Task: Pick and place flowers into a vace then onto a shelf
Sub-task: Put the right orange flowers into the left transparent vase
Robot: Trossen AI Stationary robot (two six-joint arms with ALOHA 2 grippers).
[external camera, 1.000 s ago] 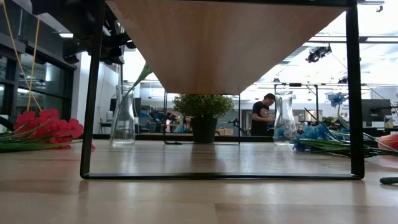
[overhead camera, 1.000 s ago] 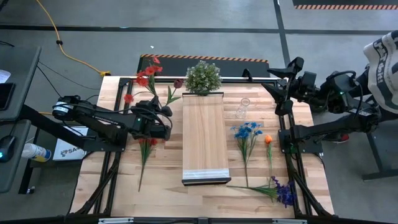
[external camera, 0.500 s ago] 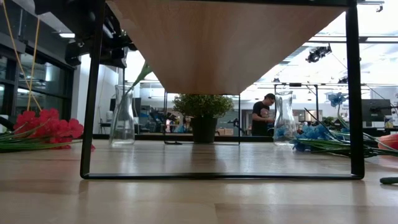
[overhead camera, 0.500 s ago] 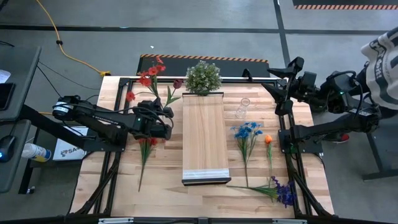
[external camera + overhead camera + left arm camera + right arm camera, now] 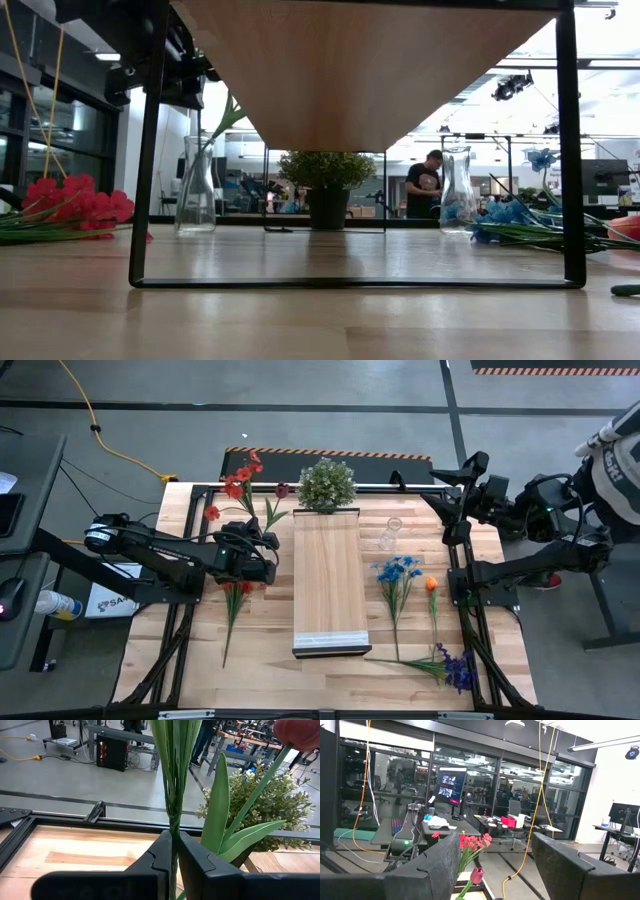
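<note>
The left claw [image 5: 173,851] was above the left part of the table [image 5: 250,660], just beside the left edge of the shelf [image 5: 328,575]. Its two fingers [image 5: 157,857] were nearly pressed together and pinched a bunch of thin green stems of the red flowers [image 5: 240,482]. In the low view these stems stood in a glass vase [image 5: 197,188] under the claw. A dark red tulip [image 5: 283,491] with broad leaves stood beside them.

The right claw [image 5: 495,855] waited in the air at the far right corner of the table, its fingers spread and holding nothing.

More red flowers [image 5: 234,592] lay on the table under the left arm. The blue flowers [image 5: 398,570], the orange flower [image 5: 431,584] and the purple flowers [image 5: 457,668] lay right of the shelf, near a second vase [image 5: 390,534]. A potted plant [image 5: 327,484] stood at the far end of the shelf.
</note>
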